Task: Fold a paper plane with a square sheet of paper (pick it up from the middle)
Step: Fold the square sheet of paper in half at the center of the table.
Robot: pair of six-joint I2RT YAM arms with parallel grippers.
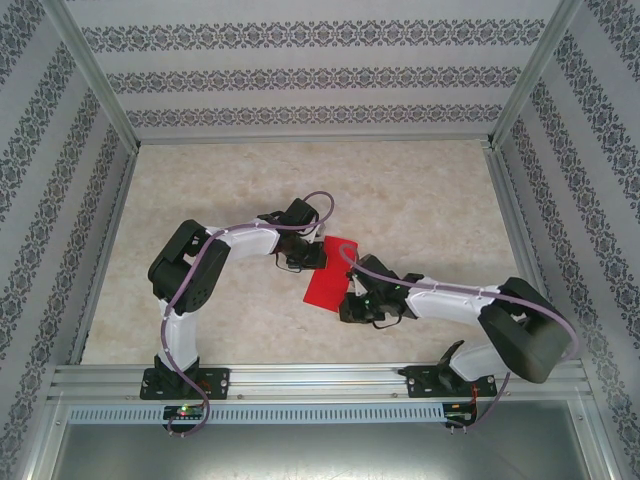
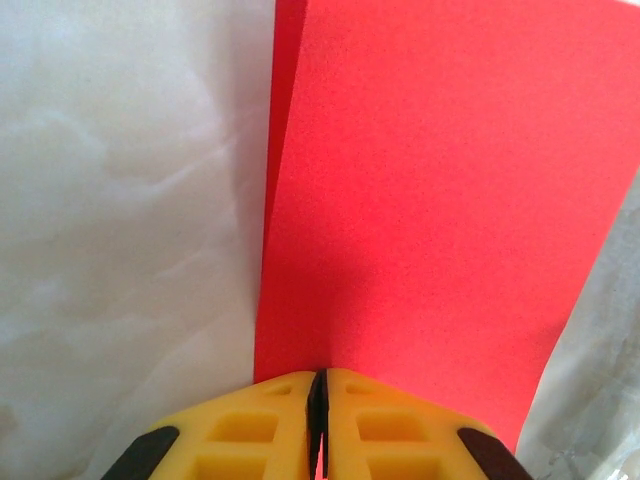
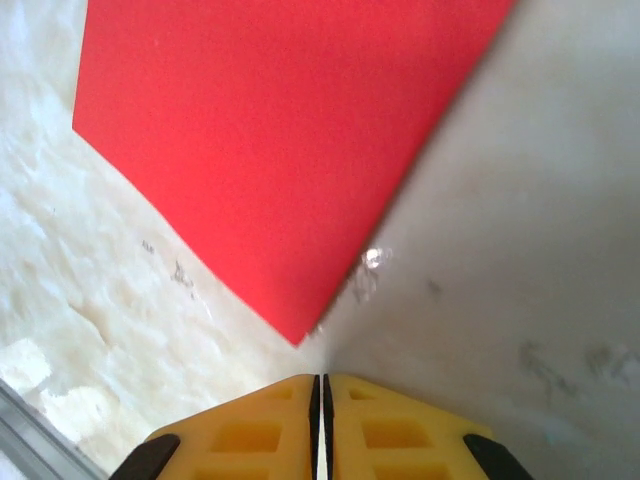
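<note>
The left end effector is closed, its yellow fingers pressed together with only a dark slit between them. The paper begins right at their tips and spreads away ahead and to the right. A sliver of red shows low in the slit, so this end effector looks clamped on the paper's near edge. Ahead and slightly left of the tips, a narrow darker red strip runs beside the main face, a second layer or fold along that side. The pale marbled counter lies to the left of the end effector.

The right end effector is closed too, with its fingers together, and the slit between them shows pale, not red. A corner of the paper points toward it and ends just ahead of the tips, a touch to their left. Whether the corner touches them I cannot tell. From there the sheet widens ahead and to the left. A gray shadow covers the counter ahead and to the right of this end effector.

From above, the paper lies between the two end effectors near the middle of the counter. The left one is at its far-left edge and the right one at its near-right side. Both arms bend in toward it.
</note>
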